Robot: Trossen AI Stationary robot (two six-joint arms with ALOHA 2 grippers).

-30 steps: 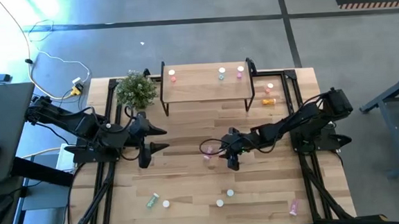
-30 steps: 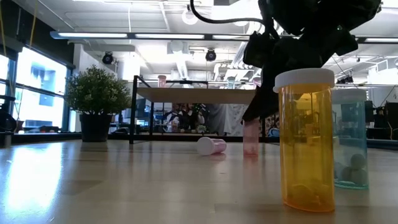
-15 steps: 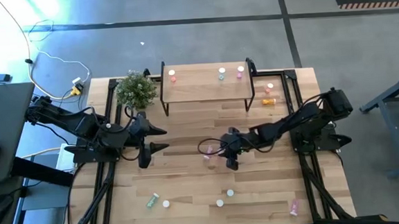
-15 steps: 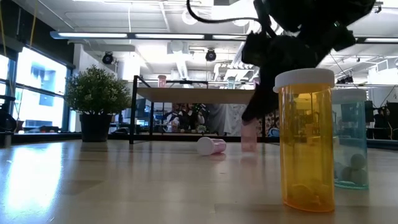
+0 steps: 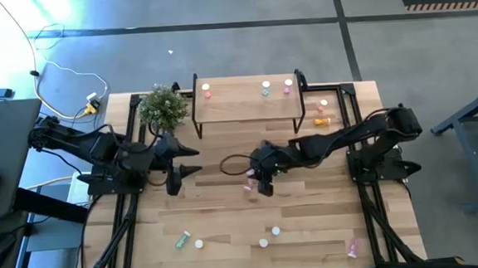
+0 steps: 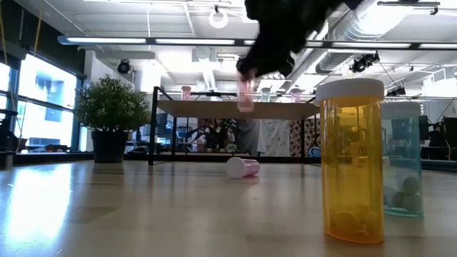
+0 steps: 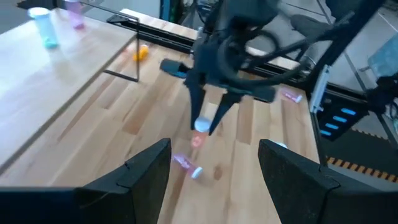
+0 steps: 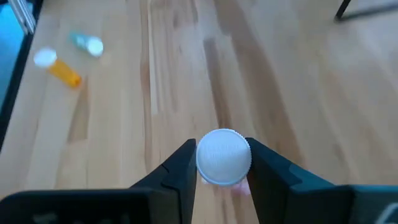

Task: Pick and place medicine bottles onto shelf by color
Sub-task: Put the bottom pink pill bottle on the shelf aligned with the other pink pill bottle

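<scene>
Right gripper [image 5: 259,181], dark, two-fingered: at table centre, fingers closed on a small pink white-capped bottle [image 8: 223,157], carried upright clear of the tabletop. Grip plainest in right wrist view, white cap pinched between both fingers [image 8: 181,163]; high view shows merely the dark gripper head. Low view: same bottle [image 6: 245,96] hanging in the air at about shelf-top height.

Left gripper [image 5: 183,166], dark, two-fingered: waiting at 9 o'clock of table centre, fingers spread wide, nothing between them. Left wrist view: both fingers [image 7: 146,169] apart, right arm and its bottle [image 7: 201,126] beyond.

Second pink bottle, lying on its side [image 5: 251,181]: on the table just beside the right gripper; in low view [image 6: 242,167] cap towards the camera.

Low light-wood shelf on black metal legs [image 5: 246,107]: at 12 o'clock on the table. On top, three upright bottles in a row along its far edge, per high view: one pale-capped at left [image 5: 206,89], one greenish [image 5: 265,87], one pink [image 5: 287,84].

Large orange transparent bottle with white cap [image 6: 350,158] and teal bottle [image 6: 405,168] behind it: close foreground of low view, caps also in high view.

Loose bottles near 6 o'clock edge [image 5: 229,239]: several, seen in high, low and right wrist views. Orange bottle lying down [image 5: 322,121]: at 2 o'clock, right of the shelf.

Small potted green plant [image 5: 163,107]: at 11 o'clock, beside the shelf.
</scene>
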